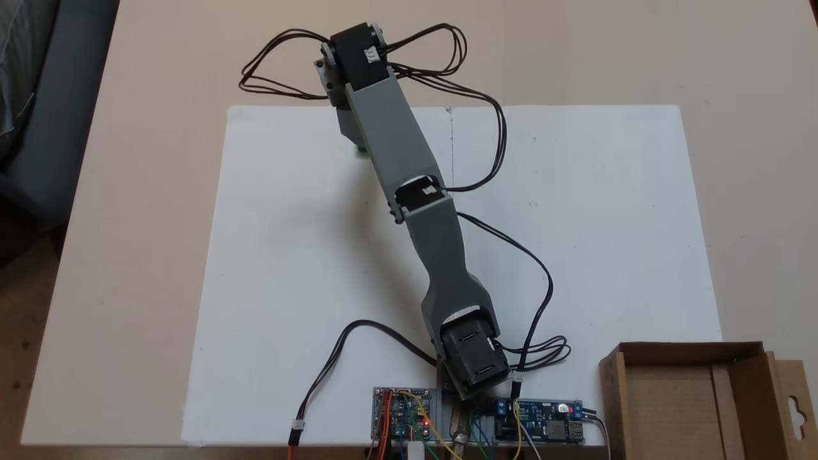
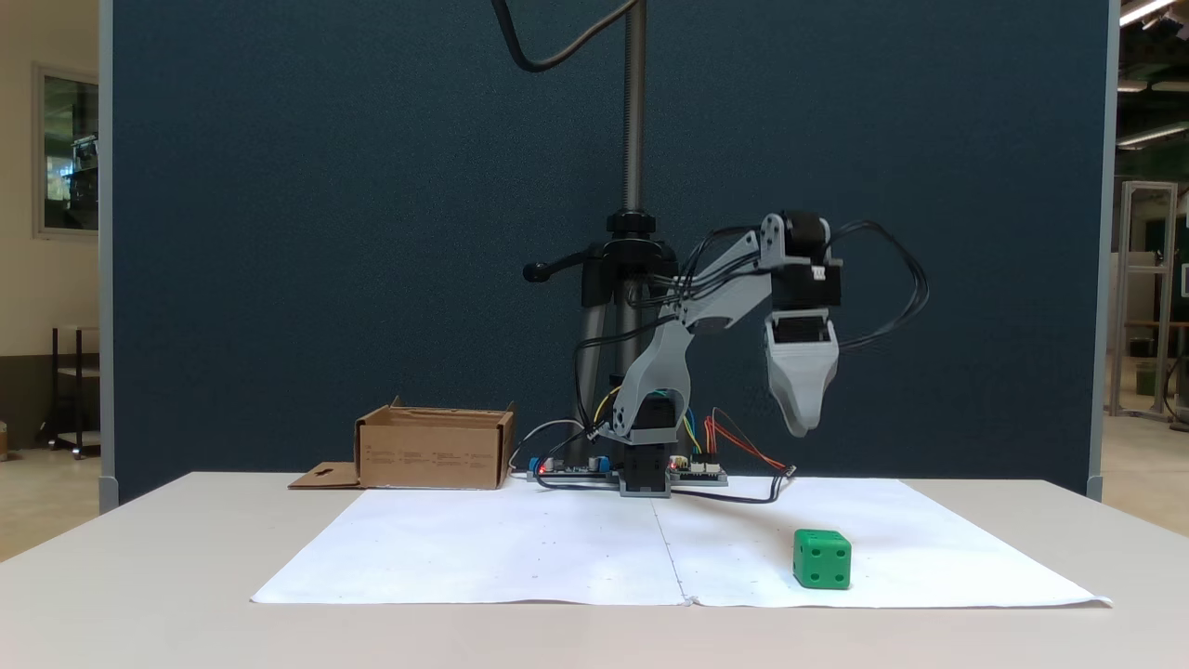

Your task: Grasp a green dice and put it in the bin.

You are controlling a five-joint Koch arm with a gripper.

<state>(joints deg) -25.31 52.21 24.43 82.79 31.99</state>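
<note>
The green dice (image 2: 822, 558) sits on the white paper near its front right in a fixed view. From above, only a green sliver of the dice (image 1: 362, 149) peeks out beside the arm's forearm. My gripper (image 2: 801, 426) hangs pointing down well above the dice, slightly to its left, touching nothing. Its jaws line up one behind the other, so the gap between them is hidden. The bin (image 2: 432, 451) is a brown cardboard box standing far left beside the arm's base. In the top-down fixed view the bin (image 1: 687, 349) is at the bottom right, with nothing visible inside.
Two taped white paper sheets (image 1: 575, 223) cover the beige table. Circuit boards (image 1: 409, 415) and loose black cables (image 1: 498, 147) lie around the arm's base. A tripod (image 2: 632, 279) and a dark blue partition stand behind the table.
</note>
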